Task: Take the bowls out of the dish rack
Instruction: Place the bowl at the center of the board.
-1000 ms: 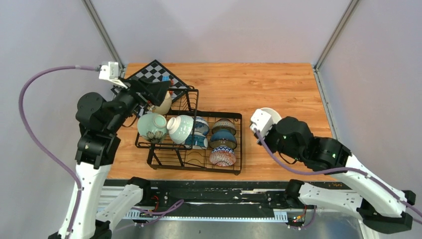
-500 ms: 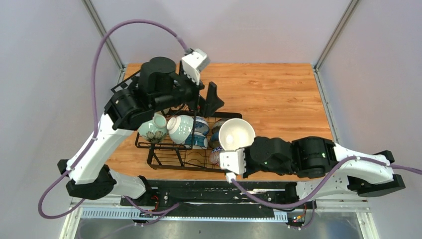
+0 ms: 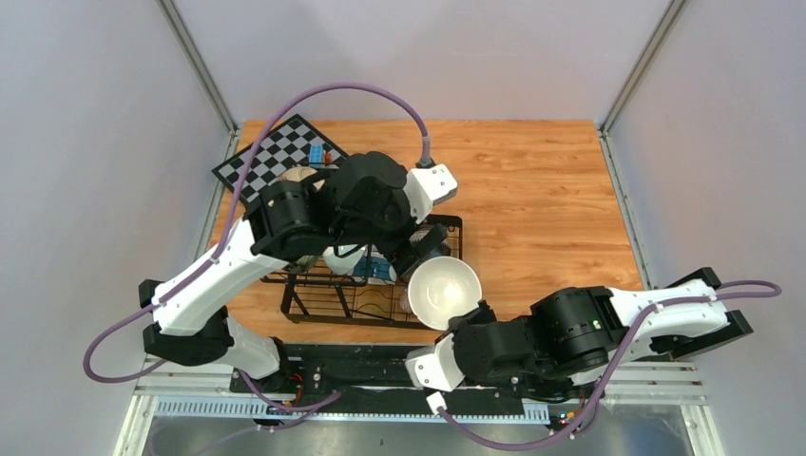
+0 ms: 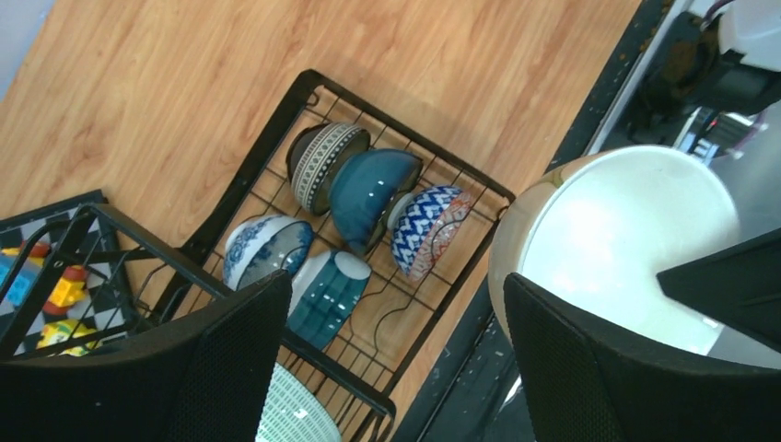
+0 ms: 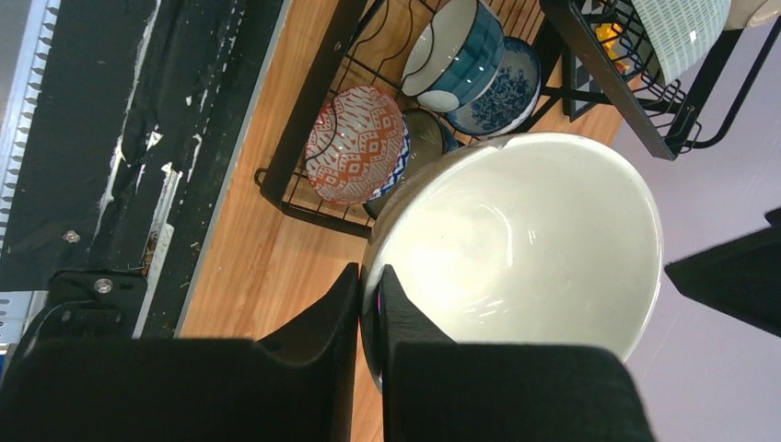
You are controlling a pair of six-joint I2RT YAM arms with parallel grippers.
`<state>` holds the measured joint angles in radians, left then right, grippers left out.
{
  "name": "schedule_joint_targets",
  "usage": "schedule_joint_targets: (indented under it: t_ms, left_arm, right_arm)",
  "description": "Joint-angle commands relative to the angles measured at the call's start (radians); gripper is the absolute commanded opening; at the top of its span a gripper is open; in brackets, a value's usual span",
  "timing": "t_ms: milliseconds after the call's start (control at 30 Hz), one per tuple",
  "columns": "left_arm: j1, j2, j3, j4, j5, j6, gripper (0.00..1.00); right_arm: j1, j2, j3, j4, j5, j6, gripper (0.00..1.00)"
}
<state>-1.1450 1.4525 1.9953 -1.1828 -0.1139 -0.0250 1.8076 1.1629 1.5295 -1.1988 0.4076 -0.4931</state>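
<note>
Right gripper (image 5: 370,287) pinches a cream-white round ceramic bowl (image 3: 443,293) over the near edge of a black wire dish rack (image 3: 328,302); left gripper (image 4: 396,295) spread wide.

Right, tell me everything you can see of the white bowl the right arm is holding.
The white bowl is round, glossy, ceramic-looking, plain cream inside and empty. The right gripper pinches its rim, one finger inside, one outside. It hangs mouth up over the near right corner of the dish rack, touching nothing else visible.

far half of dish rack (image 3: 342,321) hidden under left arm (image 3: 366,195), pale green bowl (image 4: 299,416) cut by bottom edge
</note>
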Motion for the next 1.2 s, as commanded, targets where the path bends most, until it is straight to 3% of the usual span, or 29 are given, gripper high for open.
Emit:
schedule_joint_targets:
  t_ms: [0,333,533,567,700,867,1033,1167]
  left_arm:
    - [-0.033,0.026,-0.018,-0.067,-0.077,0.008,0.83]
    - [-0.078,0.081,-0.013,-0.087,-0.095,-0.019,0.7]
    - [-0.092,0.111,0.011,-0.093,-0.089,-0.018,0.53]
    - [-0.095,0.115,0.016,-0.092,-0.092,-0.019,0.54]
    - [-0.096,0.116,0.05,-0.094,-0.167,-0.031,0.76]
    - [-0.096,0.073,0.112,-0.077,-0.221,-0.027,0.96]
    - [-0.096,0.043,0.139,-0.053,-0.104,-0.034,0.99]
    - [-0.097,0.019,0.074,-0.026,-0.021,-0.042,0.99]
  right_arm:
    - [0.015,-0.015,0.022,-0.027,0.1,0.002,0.0]
    - [0.015,-0.046,0.019,-0.026,0.07,0.045,0.0]
    - [0.015,-0.043,0.028,-0.027,0.066,0.048,0.0]
    - [0.015,-0.043,0.028,-0.028,0.066,0.049,0.0]
    - [0.013,-0.049,0.011,-0.027,0.065,0.061,0.0]
    - [0.008,-0.069,-0.017,-0.024,0.067,0.093,0.0]
    - [-0.016,-0.076,-0.033,-0.008,0.043,0.097,0.0]
    - [-0.036,-0.065,-0.035,0.002,0.026,0.08,0.0]
